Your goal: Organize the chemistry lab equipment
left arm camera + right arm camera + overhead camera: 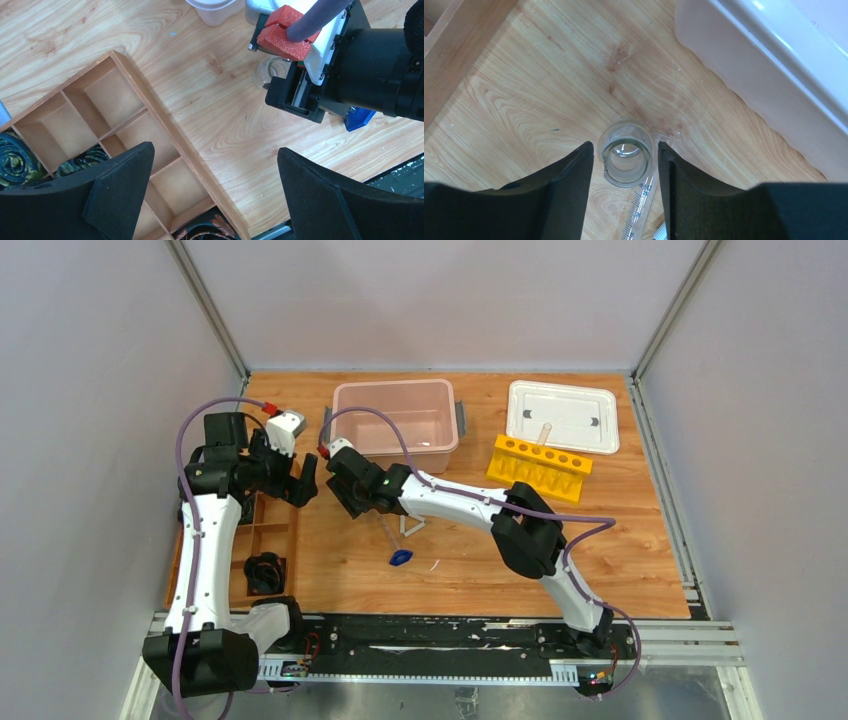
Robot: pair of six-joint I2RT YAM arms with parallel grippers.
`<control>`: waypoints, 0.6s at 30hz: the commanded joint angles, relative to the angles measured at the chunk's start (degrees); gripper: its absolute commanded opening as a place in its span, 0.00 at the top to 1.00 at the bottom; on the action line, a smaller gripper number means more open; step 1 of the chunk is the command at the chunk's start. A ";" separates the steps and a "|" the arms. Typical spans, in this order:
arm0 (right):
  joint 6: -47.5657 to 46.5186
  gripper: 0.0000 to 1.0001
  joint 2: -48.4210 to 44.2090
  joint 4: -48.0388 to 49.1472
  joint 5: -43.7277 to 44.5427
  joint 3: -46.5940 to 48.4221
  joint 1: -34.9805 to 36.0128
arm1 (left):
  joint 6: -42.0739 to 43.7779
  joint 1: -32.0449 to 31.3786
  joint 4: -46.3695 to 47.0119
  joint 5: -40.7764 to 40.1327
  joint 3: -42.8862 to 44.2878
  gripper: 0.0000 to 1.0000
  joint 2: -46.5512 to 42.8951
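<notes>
Beaker (626,161) inside right claw (625,150), slim side gaps; pink bin (769,70) edge near.

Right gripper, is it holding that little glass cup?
Can't tell. The right gripper's fingers sit either side of the clear beaker, near its rim, but no firm squeeze shows.

From above, the beaker (625,159) is hidden under the right gripper (350,502). The marked tube (640,210) is cut off by the bottom edge. The blue clip (359,120) is half covered. Finger-to-beaker contact cannot be told.
</notes>
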 commanded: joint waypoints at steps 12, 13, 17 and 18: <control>0.14 0.55 2.34 -0.14 -0.43 2.21 -1.09 | 1.58 0.52 0.38 3.08 -1.21 0.00 -1.33; 0.27 0.53 2.48 -0.15 -0.58 2.05 -1.13 | 1.56 0.53 0.38 3.64 -1.46 0.00 -1.48; 1.38 0.61 2.07 0.47 -1.15 0.64 -1.30 | 1.46 0.51 0.38 4.51 -2.23 0.00 -1.90; 1.60 0.65 1.75 0.81 -1.35 0.32 -1.38 | 1.49 0.54 0.38 4.04 -2.24 0.00 -1.96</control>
